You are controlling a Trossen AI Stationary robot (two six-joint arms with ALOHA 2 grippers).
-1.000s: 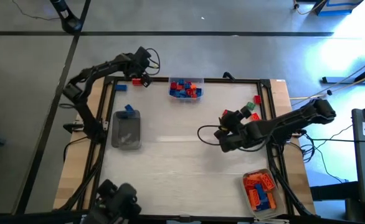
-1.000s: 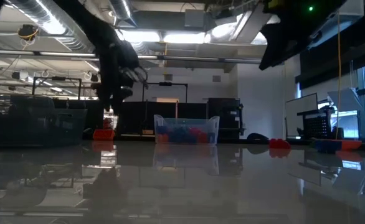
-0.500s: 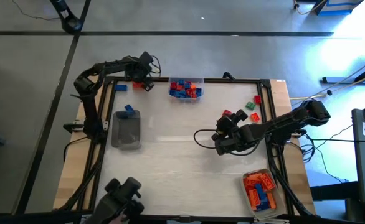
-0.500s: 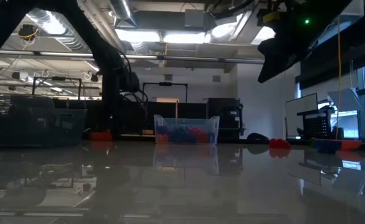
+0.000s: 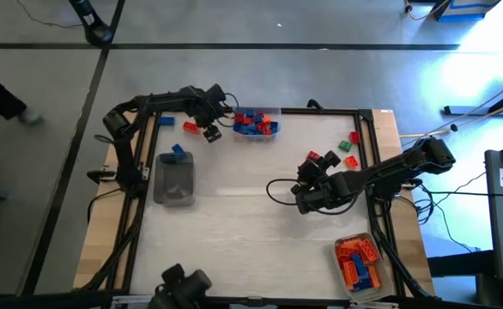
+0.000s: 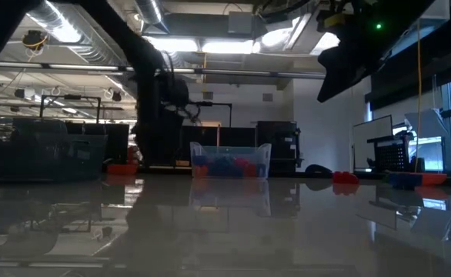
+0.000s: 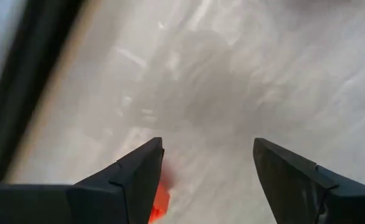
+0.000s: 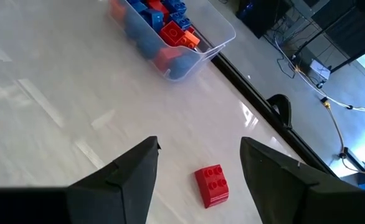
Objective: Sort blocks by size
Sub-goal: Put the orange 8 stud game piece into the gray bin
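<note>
Near the far edge an orange block lies on the table, with a blue block left of it. My left gripper points down over the orange block, open; that block shows at one finger's inner side. A clear tray of blue and red blocks stands just right of it. My right gripper hangs open mid-right, above the table. A red block lies ahead of its fingers. My left gripper comes from above with its fingers pointing down. One finger stands right beside the orange block, which lies on the table. The finger hides the place between them, so whether it touches the block I cannot tell.
Loose red blocks and a green one lie far right. A clear tray stands at the left with a blue block at its far end. Another tray with orange blocks stands near right. A black frame rims the table.
My left gripper has gone down and toward the table's right along the far edge, nearer the tray of blue and red blocks, and its wrist has turned. My right gripper sank a little early on, then kept still.
</note>
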